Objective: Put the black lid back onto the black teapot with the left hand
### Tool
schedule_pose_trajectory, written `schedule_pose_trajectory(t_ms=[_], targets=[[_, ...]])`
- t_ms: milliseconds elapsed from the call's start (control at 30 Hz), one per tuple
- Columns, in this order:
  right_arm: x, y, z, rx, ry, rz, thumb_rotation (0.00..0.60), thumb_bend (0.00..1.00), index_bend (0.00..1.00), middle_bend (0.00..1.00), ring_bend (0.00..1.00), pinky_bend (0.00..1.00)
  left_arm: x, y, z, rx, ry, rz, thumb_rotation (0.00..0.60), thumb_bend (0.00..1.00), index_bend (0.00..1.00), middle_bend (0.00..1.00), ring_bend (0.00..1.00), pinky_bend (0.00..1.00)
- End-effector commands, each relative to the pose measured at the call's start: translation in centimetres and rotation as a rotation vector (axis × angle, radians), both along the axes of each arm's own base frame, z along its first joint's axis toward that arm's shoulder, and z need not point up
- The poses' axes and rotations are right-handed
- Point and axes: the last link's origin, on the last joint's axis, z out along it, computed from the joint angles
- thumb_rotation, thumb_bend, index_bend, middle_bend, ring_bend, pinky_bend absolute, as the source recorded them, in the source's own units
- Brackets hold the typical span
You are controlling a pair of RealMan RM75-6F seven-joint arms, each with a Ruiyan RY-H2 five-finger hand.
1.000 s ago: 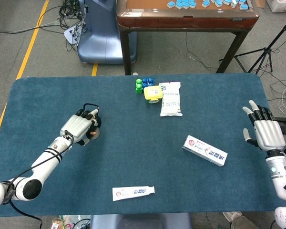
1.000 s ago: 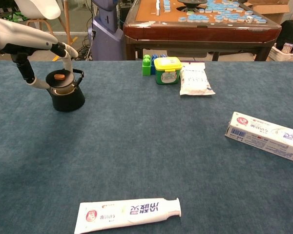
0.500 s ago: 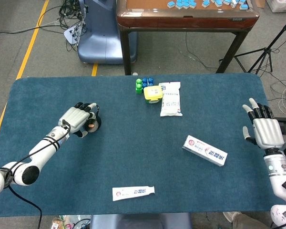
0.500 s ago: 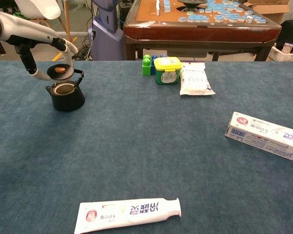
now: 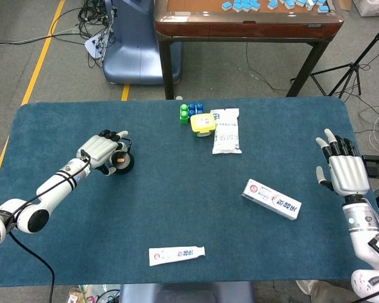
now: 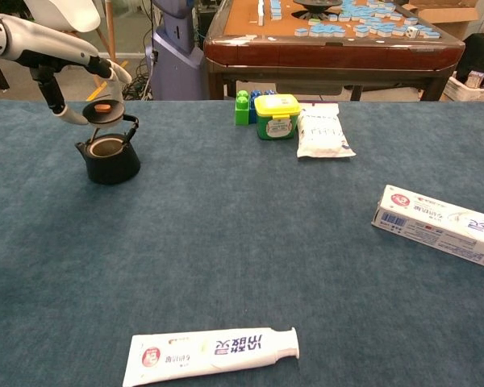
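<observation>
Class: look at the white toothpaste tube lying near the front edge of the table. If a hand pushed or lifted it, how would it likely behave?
The toothpaste tube lies flat, so it would probably slide on the blue table cover rather than roll. Its body looks soft and squeezable, so it may sag or dent when lifted. It seems light for its length.

teapot point(image 6: 109, 159): black, dull sheen — looks like cast metal
lid point(image 6: 102, 110): black, matt, under the left hand point(image 5: 101, 150)
table point(image 6: 242, 242): blue cloth — napped, matt
left hand: glossy white plastic shell
</observation>
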Motion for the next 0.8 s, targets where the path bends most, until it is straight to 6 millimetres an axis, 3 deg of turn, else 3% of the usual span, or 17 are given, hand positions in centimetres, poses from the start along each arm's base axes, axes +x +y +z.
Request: schedule_pose_trajectory(t_ms=[33,800], targets=[[0.0,-0.2,-0.1,-0.001,0.002,-0.008,0.600,0.52,0.12,0.00,0.00,0.00,-0.1,0.7,-0.4,-0.012,-0.006,0.000,0.600,0.31,0.44,0.00,0.00,0.00],[0.0,-1.3,-1.1,0.002,0.030,-0.052,0.600,0.52,0.12,0.00,0.00,0.00,-1.5,3.5,-1.4,-0.026,-0.045,0.018,0.600,0.31,0.44,0.00,0.00,0.00]])
